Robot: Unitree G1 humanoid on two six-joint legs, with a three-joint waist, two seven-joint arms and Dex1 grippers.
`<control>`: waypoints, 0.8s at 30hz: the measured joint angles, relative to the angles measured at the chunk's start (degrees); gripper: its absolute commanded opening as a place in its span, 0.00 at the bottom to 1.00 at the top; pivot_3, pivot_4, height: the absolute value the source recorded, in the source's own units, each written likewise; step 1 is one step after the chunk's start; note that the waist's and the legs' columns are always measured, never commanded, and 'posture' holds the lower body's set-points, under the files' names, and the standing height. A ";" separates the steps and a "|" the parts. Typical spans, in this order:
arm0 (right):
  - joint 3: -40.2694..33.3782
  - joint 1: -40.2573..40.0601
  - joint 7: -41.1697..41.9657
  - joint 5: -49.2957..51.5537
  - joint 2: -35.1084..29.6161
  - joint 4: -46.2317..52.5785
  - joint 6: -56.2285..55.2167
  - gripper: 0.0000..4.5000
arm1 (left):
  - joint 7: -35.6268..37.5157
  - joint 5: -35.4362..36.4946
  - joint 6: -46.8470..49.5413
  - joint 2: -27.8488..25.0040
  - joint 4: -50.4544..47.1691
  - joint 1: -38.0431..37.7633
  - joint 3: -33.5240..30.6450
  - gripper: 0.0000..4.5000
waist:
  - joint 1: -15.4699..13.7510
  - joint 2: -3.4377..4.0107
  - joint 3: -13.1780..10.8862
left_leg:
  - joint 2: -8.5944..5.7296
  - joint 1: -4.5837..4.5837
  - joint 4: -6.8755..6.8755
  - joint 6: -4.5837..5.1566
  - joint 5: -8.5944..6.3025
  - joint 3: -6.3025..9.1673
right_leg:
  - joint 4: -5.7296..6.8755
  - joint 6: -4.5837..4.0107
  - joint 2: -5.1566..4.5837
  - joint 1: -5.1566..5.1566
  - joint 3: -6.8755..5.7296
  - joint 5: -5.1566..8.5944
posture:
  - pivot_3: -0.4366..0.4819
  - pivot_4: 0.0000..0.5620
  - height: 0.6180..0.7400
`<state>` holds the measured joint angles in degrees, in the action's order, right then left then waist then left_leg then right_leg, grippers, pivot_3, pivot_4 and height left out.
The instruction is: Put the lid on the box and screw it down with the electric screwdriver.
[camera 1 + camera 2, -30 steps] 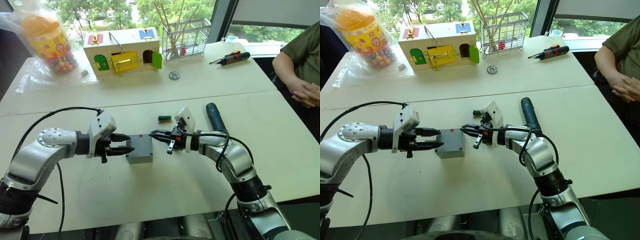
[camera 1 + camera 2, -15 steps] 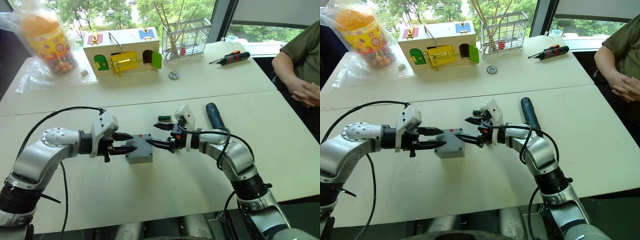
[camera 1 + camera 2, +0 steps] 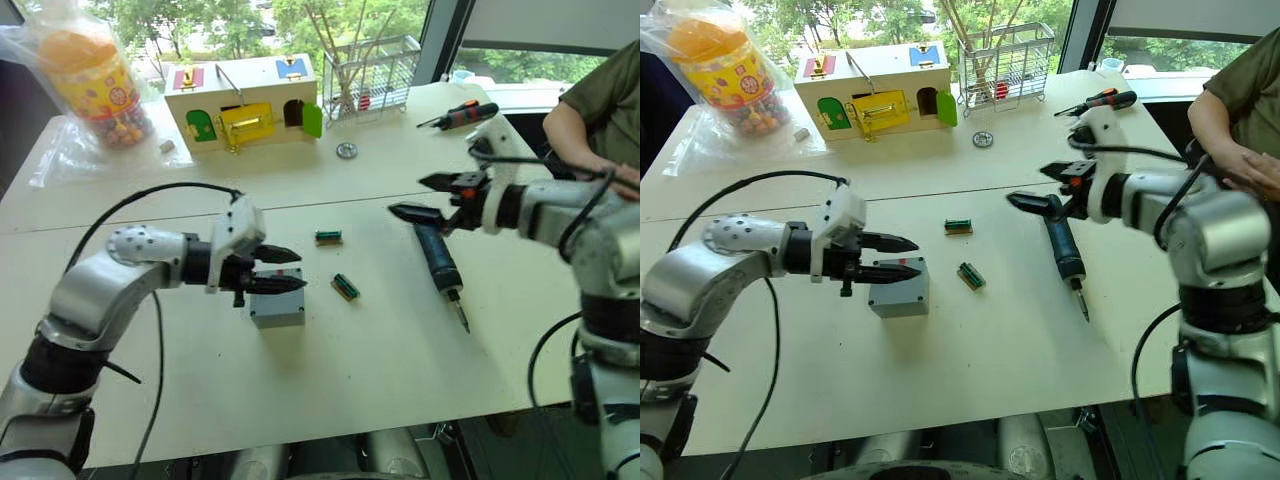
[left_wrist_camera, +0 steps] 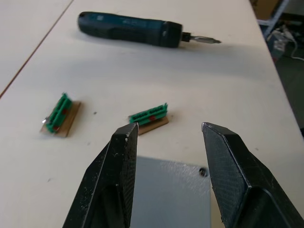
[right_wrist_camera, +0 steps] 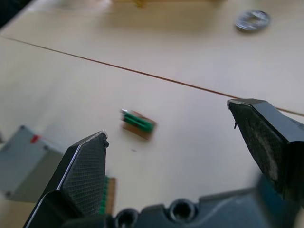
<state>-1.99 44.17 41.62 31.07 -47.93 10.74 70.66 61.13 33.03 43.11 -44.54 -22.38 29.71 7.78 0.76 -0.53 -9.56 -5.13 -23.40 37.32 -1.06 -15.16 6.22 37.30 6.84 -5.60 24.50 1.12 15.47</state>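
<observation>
The grey box (image 3: 278, 308) sits mid-table with the flat grey lid (image 4: 171, 190) lying on top, a screw hole showing at one corner. My left gripper (image 3: 298, 270) hovers just over the box's top, open, with nothing between its fingers. The electric screwdriver (image 3: 438, 258) lies on the table to the right, its bit pointing toward me. Just above the screwdriver's rear end my right gripper (image 3: 405, 195) is wide open and empty. The right wrist view catches the box (image 5: 23, 161) with its red mark.
Two small green connector pieces (image 3: 328, 236) (image 3: 346, 287) lie between box and screwdriver. At the back stand a wooden box with coloured doors (image 3: 243, 97), a wire rack (image 3: 372, 70), a candy jar (image 3: 95, 80), a manual screwdriver (image 3: 460, 116) and a metal disc (image 3: 347, 150). A person (image 3: 595, 110) sits at the right.
My right gripper opened and swung away from the box to above the electric screwdriver. A second green piece now shows beside the box. The left gripper edged over the box top.
</observation>
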 measured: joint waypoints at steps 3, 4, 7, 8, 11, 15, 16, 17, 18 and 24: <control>8.16 1.74 8.09 1.76 -10.51 0.25 5.13 1.00 | 0.68 -2.11 -2.92 2.19 1.98 1.43 2.58 0.48 | -0.11 0.03 -0.02 | 0.01 -0.02 0.04 0.05 -0.03 -0.04 | -0.06 0.00 0.00 -0.03 -0.01 0.00 | 0.48 0.27 1.00; 10.20 1.69 10.25 1.52 -12.13 0.08 4.28 1.00 | 0.76 -3.02 -4.03 2.86 2.38 1.48 3.43 0.48 | -0.08 0.03 -0.02 | 0.00 -0.02 0.11 0.14 -0.07 -0.07 | -0.06 0.00 0.01 -0.06 0.00 0.00 | 0.48 0.27 1.00; 13.55 1.05 13.30 0.83 -13.53 -2.40 3.28 1.00 | 0.86 -4.76 -6.02 4.64 2.36 1.49 5.82 0.48 | 0.06 0.03 -0.02 | -0.01 -0.01 0.22 0.43 -0.24 -0.19 | -0.01 0.01 0.02 -0.06 0.11 0.00 | 0.48 0.27 1.00; 13.89 0.89 13.74 0.61 -13.60 -3.47 3.13 1.00 | 0.81 -5.04 -6.27 4.90 2.32 1.46 6.37 0.48 | 0.00 0.03 -0.02 | -0.01 -0.01 0.24 0.43 -0.24 -0.19 | 0.00 0.01 0.02 -0.06 0.11 0.00 | 0.48 0.27 1.00; 13.82 1.69 13.85 0.67 -13.39 -7.87 5.64 1.00 | 0.40 -5.42 -7.38 5.68 2.06 -0.01 6.53 0.48 | -0.09 0.03 -0.02 | -0.02 -0.02 0.23 0.32 -0.18 -0.19 | -0.02 0.01 0.00 -0.06 0.12 0.00 | 0.48 0.27 1.00; 13.86 3.21 13.64 0.65 -13.29 -12.51 10.66 1.00 | -0.93 -6.36 -7.72 7.47 2.08 -1.98 6.66 0.48 | -0.25 0.03 -0.02 | -0.02 -0.04 0.26 0.29 -0.16 -0.19 | -0.03 0.01 -0.04 -0.05 0.12 0.00 | 0.48 0.27 1.00; 13.85 3.87 13.23 0.63 -12.74 -13.82 11.76 1.00 | -1.47 -6.47 -7.77 8.03 2.09 -2.03 6.68 0.48 | -0.30 0.03 -0.02 | -0.02 -0.04 0.31 0.35 -0.20 -0.19 | -0.02 0.01 -0.04 -0.07 0.11 0.00 | 0.48 0.27 1.00; 13.87 4.86 12.57 0.47 -11.56 -15.72 13.05 1.00 | -1.88 -6.62 -7.94 8.83 2.12 -2.11 6.67 0.48 | -0.27 0.03 -0.02 | -0.02 -0.04 0.37 0.38 -0.22 -0.19 | -0.01 0.01 -0.03 -0.10 0.12 0.00 | 0.48 0.27 1.00; 14.12 5.62 12.06 0.21 -10.65 -17.19 13.86 1.00 | -2.19 -6.65 -8.22 9.38 2.11 -2.29 6.68 0.48 | -0.24 0.03 -0.02 | -0.03 -0.04 0.39 0.38 -0.22 -0.19 | -0.01 0.01 -0.03 -0.10 0.12 0.00 | 0.48 0.27 1.00; 18.11 10.30 9.69 -2.53 -5.25 -27.16 15.97 1.00 | -3.93 -7.33 -8.57 11.33 2.15 -3.19 7.14 0.48 | -0.20 0.03 -0.02 | -0.03 -0.08 0.41 0.30 -0.17 -0.19 | -0.01 0.01 -0.02 -0.07 0.12 0.00 | 0.48 0.27 1.00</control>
<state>16.12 54.47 51.31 28.55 -53.18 -16.42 86.63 57.20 25.70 34.54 -33.21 -20.23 26.52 14.91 0.56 -0.50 -9.58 -5.16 -23.48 37.73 -0.76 -15.34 6.03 37.29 6.85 -5.62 24.43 1.24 15.47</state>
